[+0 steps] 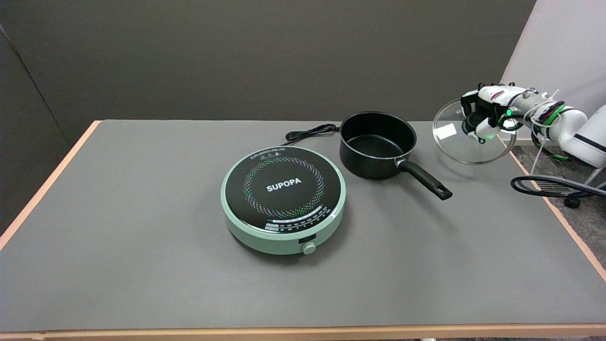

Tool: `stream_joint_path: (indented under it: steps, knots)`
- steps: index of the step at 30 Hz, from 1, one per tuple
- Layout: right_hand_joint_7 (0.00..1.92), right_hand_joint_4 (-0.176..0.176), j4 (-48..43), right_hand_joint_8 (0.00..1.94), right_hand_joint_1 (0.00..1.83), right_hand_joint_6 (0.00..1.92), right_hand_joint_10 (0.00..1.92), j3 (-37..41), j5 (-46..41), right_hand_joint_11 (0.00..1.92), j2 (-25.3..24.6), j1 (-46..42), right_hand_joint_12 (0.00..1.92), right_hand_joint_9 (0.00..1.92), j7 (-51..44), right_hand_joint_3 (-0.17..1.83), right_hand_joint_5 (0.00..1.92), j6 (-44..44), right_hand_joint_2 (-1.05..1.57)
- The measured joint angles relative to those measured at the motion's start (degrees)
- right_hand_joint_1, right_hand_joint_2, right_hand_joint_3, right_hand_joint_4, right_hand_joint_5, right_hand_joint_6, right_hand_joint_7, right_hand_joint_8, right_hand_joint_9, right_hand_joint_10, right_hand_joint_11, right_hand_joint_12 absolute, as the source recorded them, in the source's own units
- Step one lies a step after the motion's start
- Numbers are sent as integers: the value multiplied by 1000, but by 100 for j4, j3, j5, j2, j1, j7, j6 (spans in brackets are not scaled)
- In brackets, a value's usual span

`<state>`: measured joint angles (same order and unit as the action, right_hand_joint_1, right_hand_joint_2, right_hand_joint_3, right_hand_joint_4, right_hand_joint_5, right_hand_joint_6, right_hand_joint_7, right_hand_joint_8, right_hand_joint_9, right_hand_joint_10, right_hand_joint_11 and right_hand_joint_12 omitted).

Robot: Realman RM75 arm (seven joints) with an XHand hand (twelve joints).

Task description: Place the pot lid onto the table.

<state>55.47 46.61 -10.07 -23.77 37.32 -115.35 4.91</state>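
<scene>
Head view: a grey worktop [142, 265] fills most of the picture, its matte top edged with a pale wood-coloured strip along the left, right and near sides. Behind it stands a dark brown-grey wall [246, 52], with a darker panel angled in at the far left. At the upper right a light-coloured panel [563, 42] leans in, and below it a patch of dark speckled floor [587, 222] shows past the worktop's right edge, with a black looped cable [544, 185] hanging above it.

Near the middle of the worktop sits a round mint-green induction cooker [283, 199], its black glass face marked SUPOPA inside a ring of coloured dots, a small knob at its near side. Its black cord [310, 133] coils toward the back. Just beside the cooker, to the right and further back, stands a black saucepan [378, 143], open and uncovered, its handle pointing toward the near right.

The glass pot lid [454, 142] is off the pan and well to its right, over the worktop's far right edge, tilted steeply so its glass face is turned toward the camera; whether the rim touches the surface cannot be told. The right hand [487, 113] holds it, the fingers [468, 102] closed around the knob at its centre.
</scene>
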Motion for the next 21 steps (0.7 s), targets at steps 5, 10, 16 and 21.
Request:
stream_joint_path:
  steps: [5, 10, 16, 21]
  knots:
    - [799, 176, 152, 1674, 1347, 1862, 1921, -117, -386, 475, 187, -97, 1921, 797, 35, 986, 440, 40, 774]
    - [799, 176, 324, 1674, 1347, 1863, 1921, -249, -895, 476, 393, -170, 1921, 798, 62, 986, 440, 71, 774]
    - [816, 176, 535, 1667, 1353, 1873, 1921, -474, -1592, 563, 640, -242, 1921, 811, 117, 1017, 458, 137, 752]
    - [817, 176, 737, 1666, 1353, 1870, 1921, -712, -2152, 565, 837, -280, 1921, 812, 160, 1017, 461, 281, 751]
